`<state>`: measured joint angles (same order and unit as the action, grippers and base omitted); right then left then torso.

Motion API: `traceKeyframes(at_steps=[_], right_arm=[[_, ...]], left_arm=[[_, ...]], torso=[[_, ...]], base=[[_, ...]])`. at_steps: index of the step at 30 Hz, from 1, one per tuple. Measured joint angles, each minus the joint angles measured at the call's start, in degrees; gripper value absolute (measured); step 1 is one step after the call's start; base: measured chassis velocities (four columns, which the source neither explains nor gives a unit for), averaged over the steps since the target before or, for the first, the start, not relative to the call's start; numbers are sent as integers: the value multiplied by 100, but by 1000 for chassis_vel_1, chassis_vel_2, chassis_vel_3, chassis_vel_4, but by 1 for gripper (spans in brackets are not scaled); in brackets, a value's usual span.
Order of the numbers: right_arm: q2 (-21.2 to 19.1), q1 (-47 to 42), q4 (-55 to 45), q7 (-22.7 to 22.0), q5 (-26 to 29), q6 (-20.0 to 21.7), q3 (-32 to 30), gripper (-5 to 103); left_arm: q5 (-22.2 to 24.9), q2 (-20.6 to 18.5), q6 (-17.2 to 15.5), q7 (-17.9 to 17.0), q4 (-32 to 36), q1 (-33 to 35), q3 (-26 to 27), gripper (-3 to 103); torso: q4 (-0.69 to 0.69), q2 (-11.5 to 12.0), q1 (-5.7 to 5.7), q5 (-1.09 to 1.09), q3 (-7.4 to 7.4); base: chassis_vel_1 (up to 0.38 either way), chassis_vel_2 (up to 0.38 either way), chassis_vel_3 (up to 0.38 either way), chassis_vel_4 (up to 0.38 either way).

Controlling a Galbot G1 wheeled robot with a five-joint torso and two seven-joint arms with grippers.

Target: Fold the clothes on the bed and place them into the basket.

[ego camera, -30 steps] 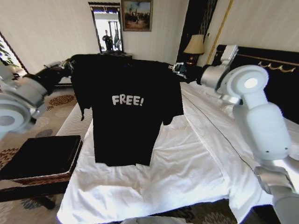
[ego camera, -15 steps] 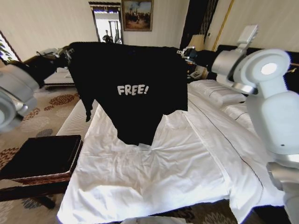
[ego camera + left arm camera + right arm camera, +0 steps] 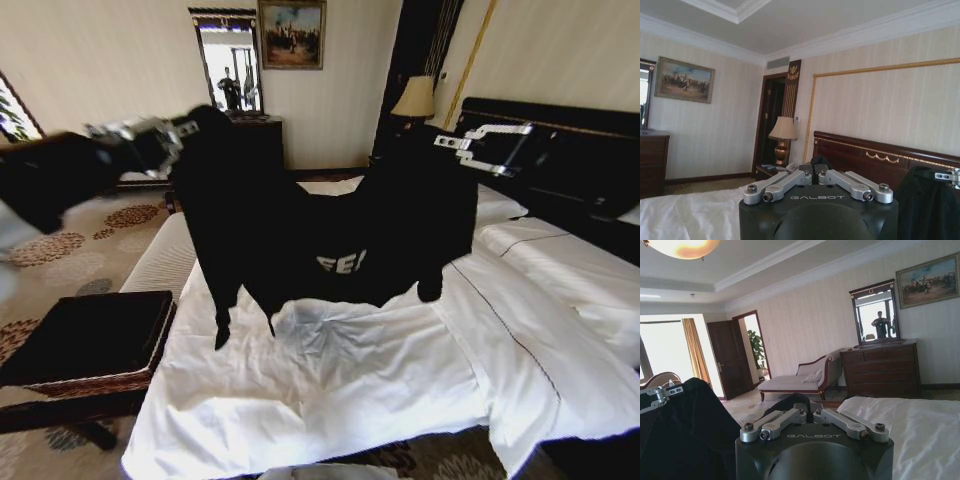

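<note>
The black T-shirt (image 3: 330,225) hangs stretched between my two grippers above the white bed (image 3: 350,385). It sags in the middle, and only part of its white lettering (image 3: 340,263) shows. My left gripper (image 3: 165,133) is shut on one upper corner of the shirt, and my right gripper (image 3: 468,147) is shut on the other. In the left wrist view the left gripper (image 3: 815,175) pinches a tuft of black fabric (image 3: 816,161). The right wrist view shows the right gripper (image 3: 809,413) nipping black cloth (image 3: 790,401) the same way. The brown wicker basket (image 3: 95,383) with its black lining stands left of the bed.
A cream striped bench (image 3: 160,255) lies between the bed and the patterned carpet. Pillows (image 3: 590,290) and the black headboard (image 3: 560,125) are on the right. A dresser with a mirror (image 3: 230,65) and a lamp (image 3: 417,97) stand at the far wall. A chaise longue (image 3: 800,381) is by the door.
Both arms have swung forward with the shirt. It hung flat with the lettering fully showing; now it is slack and bunched, and the lettering is partly hidden.
</note>
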<state>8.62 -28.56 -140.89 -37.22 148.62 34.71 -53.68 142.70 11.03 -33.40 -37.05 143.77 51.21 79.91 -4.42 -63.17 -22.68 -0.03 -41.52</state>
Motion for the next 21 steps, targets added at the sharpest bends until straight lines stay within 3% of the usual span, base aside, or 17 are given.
traceKeyframes(at_steps=[2,3,6,9,14,16,19,20,21], right_arm=[[-243,48,55,-325,596,112,-308,1],[-243,48,55,-325,596,112,-308,1],[-519,158,140,-917,1408,274,-606,1],[-581,192,179,-1195,1567,403,-614,1],[-381,100,399,-1631,1426,663,-244,1],[-281,33,401,-1681,1355,699,-159,1],[339,-552,361,-1685,510,740,234,1],[637,-907,359,-1637,71,739,368,1],[637,-907,359,-1637,71,739,368,1]], left_arm=[[543,-75,-154,-347,-6,-37,365,0],[543,-75,-154,-347,-6,-37,365,0],[1207,-261,-273,-700,-13,-102,718,0],[1262,-344,-271,-771,-21,-169,583,0],[197,-122,-76,-772,-37,-188,-721,0],[-78,-13,-64,-767,-38,-94,-970,0],[-1295,423,-38,-673,-46,637,-1612,0],[-1772,632,-52,-647,-51,827,-2087,0],[-1772,632,-52,-647,-51,827,-2087,0]], torso=[[-3,0,0,0,0],[-3,0,0,0,0],[-4,-1,1,6,1],[-4,-1,1,5,0],[-4,1,-2,3,-2],[-5,1,-2,3,-2],[-2,2,-2,6,-2],[-1,2,-2,4,-2],[-1,2,-2,4,-2]], base=[[0,0,0,0],[0,0,0,0],[0,0,0,0],[0,0,0,0],[0,0,0,0],[0,0,0,0],[0,0,0,0],[0,0,0,0],[0,0,0,0]])
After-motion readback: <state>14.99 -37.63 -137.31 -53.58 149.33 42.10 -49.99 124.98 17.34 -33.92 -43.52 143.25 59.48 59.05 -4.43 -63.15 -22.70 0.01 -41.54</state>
